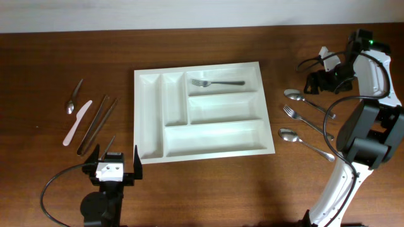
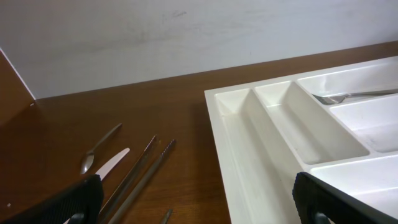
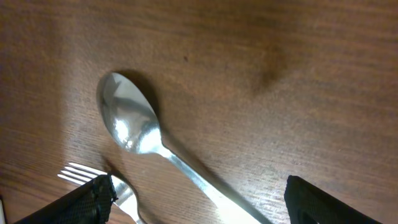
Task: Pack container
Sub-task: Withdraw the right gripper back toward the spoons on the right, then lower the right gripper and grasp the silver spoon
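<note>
The white five-compartment container (image 1: 150, 120) lies mid-table; one fork (image 1: 218, 82) rests in its top long compartment, and the container also shows in the left wrist view (image 2: 242, 143). My left gripper (image 1: 115, 162) is open and empty at the front, by the container's front left corner. My right gripper (image 1: 319, 82) is open and empty just above the table at the right, over a spoon (image 3: 134, 127) and beside a fork (image 3: 84, 175). Right of the container lie a spoon (image 1: 295, 95), a fork (image 1: 291, 113) and a second spoon (image 1: 290, 134).
Left of the container lie a small spoon (image 1: 71, 104), a white knife (image 1: 76, 123) and a pair of dark tongs (image 1: 98, 123), also in the left wrist view (image 2: 140, 174). The right arm's base (image 1: 363, 142) stands at the front edge, right of the middle.
</note>
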Controlling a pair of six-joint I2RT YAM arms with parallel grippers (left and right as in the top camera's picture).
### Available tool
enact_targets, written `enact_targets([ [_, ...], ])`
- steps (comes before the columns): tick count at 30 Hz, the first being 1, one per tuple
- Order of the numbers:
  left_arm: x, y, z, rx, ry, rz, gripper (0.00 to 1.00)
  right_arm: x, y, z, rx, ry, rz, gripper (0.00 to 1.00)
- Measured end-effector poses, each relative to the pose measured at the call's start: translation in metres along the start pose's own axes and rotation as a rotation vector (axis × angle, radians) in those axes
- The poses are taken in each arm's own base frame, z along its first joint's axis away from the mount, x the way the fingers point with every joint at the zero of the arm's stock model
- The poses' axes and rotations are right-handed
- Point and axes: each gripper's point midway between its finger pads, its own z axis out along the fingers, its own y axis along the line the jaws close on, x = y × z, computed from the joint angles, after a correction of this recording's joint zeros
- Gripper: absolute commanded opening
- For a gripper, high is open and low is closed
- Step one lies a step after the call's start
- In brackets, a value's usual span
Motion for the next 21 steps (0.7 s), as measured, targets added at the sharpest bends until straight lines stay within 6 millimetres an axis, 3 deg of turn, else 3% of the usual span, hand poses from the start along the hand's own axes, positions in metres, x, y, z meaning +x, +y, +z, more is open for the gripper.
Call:
enact_targets([
  [12,0.000,0.000,0.000,0.000,0.000,0.000,0.99,0.031,0.001,0.040,-0.030,0.096,0.029,0.89],
  [18,0.000,0.000,0.000,0.000,0.000,0.000,0.99,0.030,0.000,0.040,-0.027,0.093,0.030,0.67],
  [21,0.000,0.000,0.000,0.000,0.000,0.000,0.99,0.030,0.000,0.041,-0.028,0.093,0.038,0.66],
])
